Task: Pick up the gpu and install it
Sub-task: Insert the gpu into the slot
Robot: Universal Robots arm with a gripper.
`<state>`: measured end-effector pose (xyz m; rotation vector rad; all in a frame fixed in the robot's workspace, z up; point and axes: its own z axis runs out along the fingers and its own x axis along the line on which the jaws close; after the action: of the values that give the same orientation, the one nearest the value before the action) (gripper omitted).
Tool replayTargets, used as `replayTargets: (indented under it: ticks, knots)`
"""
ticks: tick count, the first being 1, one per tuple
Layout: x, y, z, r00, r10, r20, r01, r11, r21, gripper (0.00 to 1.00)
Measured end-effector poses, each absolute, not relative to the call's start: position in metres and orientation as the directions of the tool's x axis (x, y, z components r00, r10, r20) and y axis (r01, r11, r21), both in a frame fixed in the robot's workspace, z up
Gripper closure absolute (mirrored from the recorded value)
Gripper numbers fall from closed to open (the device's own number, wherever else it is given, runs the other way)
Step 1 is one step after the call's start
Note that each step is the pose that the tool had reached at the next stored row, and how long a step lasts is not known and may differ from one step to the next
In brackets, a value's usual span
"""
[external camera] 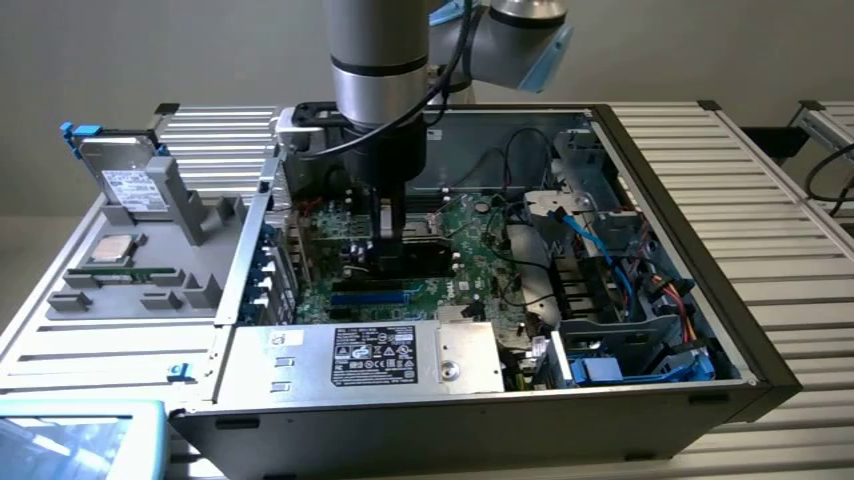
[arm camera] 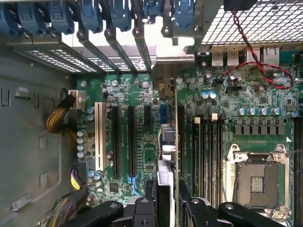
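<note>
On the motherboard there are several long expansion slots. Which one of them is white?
The white slot beside the yellow-sleeved cable, at the row's end; the other long slots are black.

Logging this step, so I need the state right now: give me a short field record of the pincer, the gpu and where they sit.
pincer: shut on the gpu, down inside the open computer case
gpu: held edge-on, silver bracket toward the case's rear wall
position: at the motherboard expansion slots
seated in a slot: cannot tell
processor socket: no chip in it
</note>
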<state>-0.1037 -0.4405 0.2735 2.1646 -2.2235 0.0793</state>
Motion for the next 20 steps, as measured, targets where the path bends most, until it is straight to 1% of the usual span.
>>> replayTargets:
  ticks: [8,20]
  knots:
    - [-0.114,-0.441,0.259,-0.027,-0.998,0.062,-1.000,0.027,-0.010,0.72]
    - [-0.116,-0.443,0.256,-0.027,-0.998,0.063,-1.000,0.027,0.005,0.72]
